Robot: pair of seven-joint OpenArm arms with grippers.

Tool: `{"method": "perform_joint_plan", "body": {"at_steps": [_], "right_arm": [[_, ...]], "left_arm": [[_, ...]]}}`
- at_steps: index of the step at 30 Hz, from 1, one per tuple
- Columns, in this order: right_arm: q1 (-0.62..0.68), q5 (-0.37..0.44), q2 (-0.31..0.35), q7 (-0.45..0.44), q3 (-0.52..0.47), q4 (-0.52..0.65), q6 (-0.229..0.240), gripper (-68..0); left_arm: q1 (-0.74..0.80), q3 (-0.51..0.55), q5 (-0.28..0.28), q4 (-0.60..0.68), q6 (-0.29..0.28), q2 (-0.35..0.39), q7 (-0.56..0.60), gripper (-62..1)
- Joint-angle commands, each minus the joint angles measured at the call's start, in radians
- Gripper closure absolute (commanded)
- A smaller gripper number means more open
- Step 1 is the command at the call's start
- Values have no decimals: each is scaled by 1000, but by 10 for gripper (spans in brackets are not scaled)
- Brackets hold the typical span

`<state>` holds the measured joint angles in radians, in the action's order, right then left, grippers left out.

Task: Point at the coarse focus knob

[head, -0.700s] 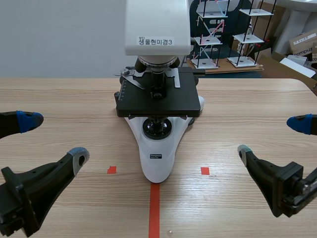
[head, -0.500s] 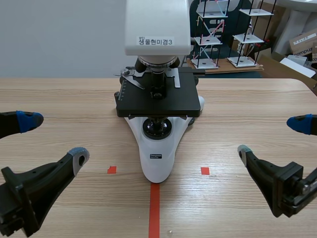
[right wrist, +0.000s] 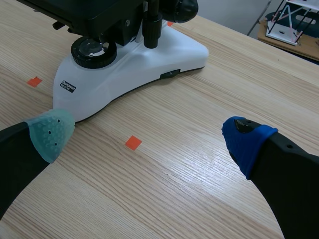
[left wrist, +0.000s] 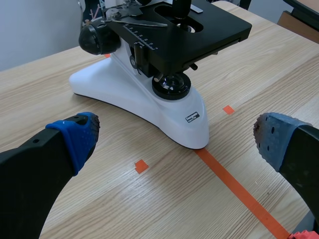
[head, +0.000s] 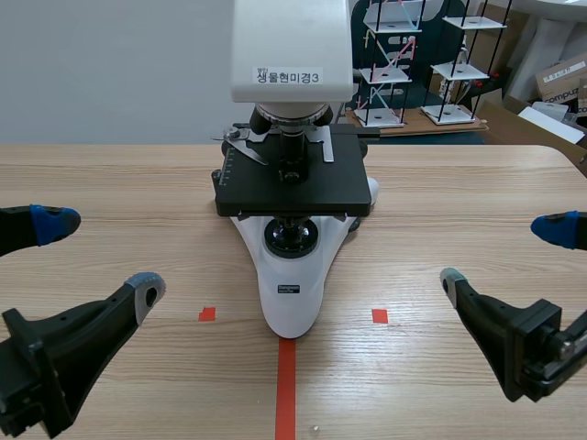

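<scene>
A microscope (head: 292, 275) with a white base and a black stage (head: 293, 188) stands at the table's middle. A black focus knob (left wrist: 94, 39) shows on its side in the left wrist view, and the knob of the opposite side (right wrist: 182, 7) in the right wrist view. My left gripper (head: 101, 254) is open, low at the left, well apart from the microscope. At the right, my right gripper (head: 503, 254) is open too, equally far off. In the left wrist view my gripper (left wrist: 175, 142) frames the base's front; the right gripper (right wrist: 148, 137) holds nothing.
Wooden table (head: 459, 202) with an orange-red tape line (head: 286, 385) and two small squares before the microscope. Behind the table stand wire racks (head: 459, 64) and cardboard boxes (head: 559, 82). Bare wood lies on both sides of the microscope.
</scene>
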<state>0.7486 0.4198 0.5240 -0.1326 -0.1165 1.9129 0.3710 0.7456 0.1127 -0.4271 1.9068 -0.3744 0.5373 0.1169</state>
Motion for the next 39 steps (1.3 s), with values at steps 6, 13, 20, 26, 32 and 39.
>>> {"method": "perform_joint_plan", "body": {"at_steps": [6, 13, 20, 26, 32, 39], "right_arm": [[0, 11, 22, -25, -11, 14, -4, -622], [-1, -2, 57, -50, -102, 14, -6, -276], [-18, 2, 337, -67, -133, 13, -69, -17], [-116, 112, 559, -73, -133, -21, -95, -15], [-293, 192, 618, -117, -129, -117, -94, -15], [-516, 186, 619, -132, -18, -225, -55, -15]], "left_arm": [[5, 5, -5, 18, -2, -5, 14, -623], [5, 5, -3, 18, -2, -5, 14, -623], [5, 5, -3, 18, -2, -5, 14, -623], [5, 5, -2, 18, -2, -5, 14, -623], [5, 5, -2, 18, -2, -5, 14, -623], [5, 5, -2, 18, -2, -5, 14, -623]]}}
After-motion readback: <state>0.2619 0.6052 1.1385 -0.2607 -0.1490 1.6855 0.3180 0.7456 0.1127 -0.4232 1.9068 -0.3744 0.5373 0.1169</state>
